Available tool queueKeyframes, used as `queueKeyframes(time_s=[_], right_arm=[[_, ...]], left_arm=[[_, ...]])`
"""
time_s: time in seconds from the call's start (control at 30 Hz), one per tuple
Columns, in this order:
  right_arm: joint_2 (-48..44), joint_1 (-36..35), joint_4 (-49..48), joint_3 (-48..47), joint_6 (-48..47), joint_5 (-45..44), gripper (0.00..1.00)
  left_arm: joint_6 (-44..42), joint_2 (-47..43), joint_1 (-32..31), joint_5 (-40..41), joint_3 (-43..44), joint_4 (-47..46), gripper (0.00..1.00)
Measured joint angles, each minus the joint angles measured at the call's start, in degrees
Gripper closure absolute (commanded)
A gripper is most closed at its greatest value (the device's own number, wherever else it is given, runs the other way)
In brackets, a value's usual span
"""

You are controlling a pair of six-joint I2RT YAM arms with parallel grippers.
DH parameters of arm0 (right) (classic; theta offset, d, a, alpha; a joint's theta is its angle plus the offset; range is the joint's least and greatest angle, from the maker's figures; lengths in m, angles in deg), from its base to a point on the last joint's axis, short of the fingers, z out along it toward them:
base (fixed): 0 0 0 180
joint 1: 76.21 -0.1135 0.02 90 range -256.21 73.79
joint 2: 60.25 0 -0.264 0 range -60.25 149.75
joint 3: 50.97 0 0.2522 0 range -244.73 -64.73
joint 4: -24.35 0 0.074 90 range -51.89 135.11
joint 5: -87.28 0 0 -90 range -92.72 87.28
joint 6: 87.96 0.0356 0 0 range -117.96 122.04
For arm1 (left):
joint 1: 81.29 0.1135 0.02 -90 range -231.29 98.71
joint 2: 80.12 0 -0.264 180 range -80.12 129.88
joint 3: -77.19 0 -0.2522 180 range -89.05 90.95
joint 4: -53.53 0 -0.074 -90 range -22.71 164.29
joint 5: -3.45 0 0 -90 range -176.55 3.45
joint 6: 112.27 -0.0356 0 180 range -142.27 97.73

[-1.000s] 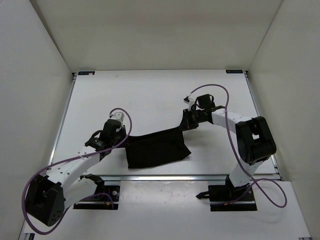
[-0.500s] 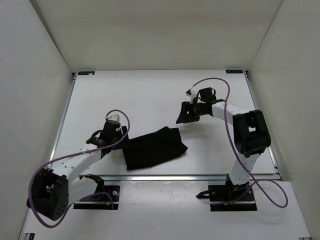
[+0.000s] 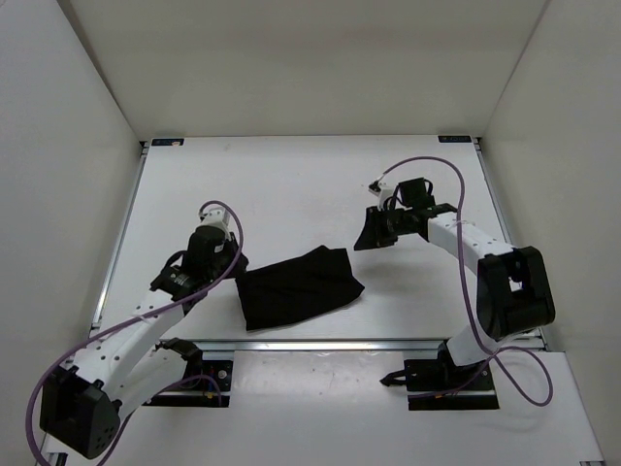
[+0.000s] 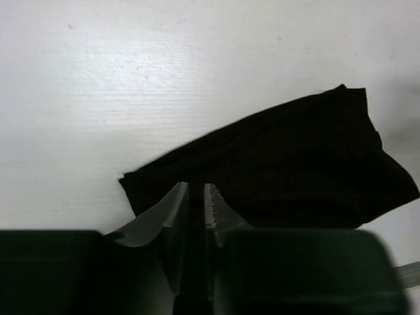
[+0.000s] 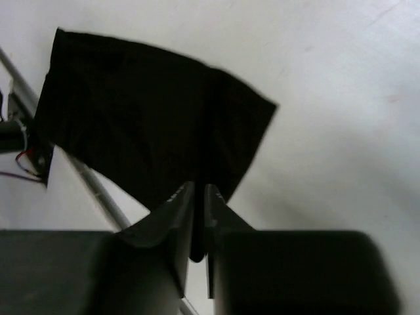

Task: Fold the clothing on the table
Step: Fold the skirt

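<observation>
**Ana:** Where is our clothing [image 3: 296, 288]?

**Ben:** It lies flat on the table [image 3: 281, 184], close to the front rail [image 3: 388, 343] and between our two arms. It is a dark, soft heap, a bit crooked. It looks folded over at least once.

**Ana:** Why do we have it there?

**Ben:** We think it is a good spot because both arms can reach it. Nothing is lifting it, so it can rest.

**Ana:** What about our left gripper [image 4: 195, 190]?

**Ben:** It hovers above the table, right at the left edge of the cloth, and points at it. Its fingers [image 4: 172, 210] are close together, with only a thin dark slit between them. No cloth is pinched in there.

**Ana:** And our right gripper [image 5: 199, 191]?

**Ben:** It hangs over the bare table, off past the far right corner of the cloth, and does not touch it. Its fingers are almost together too, and they hold nothing.

**Ana:** How do our arms look?

**Ben:** Our left arm [image 3: 146, 316] stretches forward from its base, sharply bent, with its elbow up high. Our right arm [image 3: 456, 233] has its elbow up high, and it reaches across to the left with the gripper tipped down.

**Ana:** Are we done?

**Ben:** We think the fold may need more tidying, because the edges do not line up.
</observation>
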Motion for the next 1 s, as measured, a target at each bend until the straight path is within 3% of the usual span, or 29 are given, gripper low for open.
queueKeyframes(time_s=[0.07, 0.13, 0.2, 0.3, 0.7, 1.0], right_arm=[[-1.3, -1.7, 0.2, 1.7, 0.8, 0.7, 0.53], [-1.7, -3.5, 0.1, 2.8, 0.7, 0.8, 0.45], [-1.9, -4.9, 0.2, 3.6, 0.5, 1.0, 0.57], [-2.0, -5.4, -0.2, 3.9, 0.6, 2.4, 0.87], [1.7, -10.5, -4.4, 7.3, 1.3, 6.2, 0.97], [6.7, -5.7, 0.2, 12.4, -1.4, 2.8, 1.0]], left_arm=[[1.0, -0.5, -1.2, -0.6, -1.4, 0.3, 0.88], [2.1, -0.3, -2.8, -1.0, -2.9, 0.6, 0.95], [3.1, 0.1, -4.1, -1.9, -4.5, 0.6, 1.0], [4.2, 0.5, -4.9, -3.6, -6.7, -0.1, 1.0], [5.7, 13.0, -7.8, -8.6, -8.6, -5.2, 1.0], [4.2, 19.7, -8.2, -8.3, -5.0, -4.2, 1.0]])
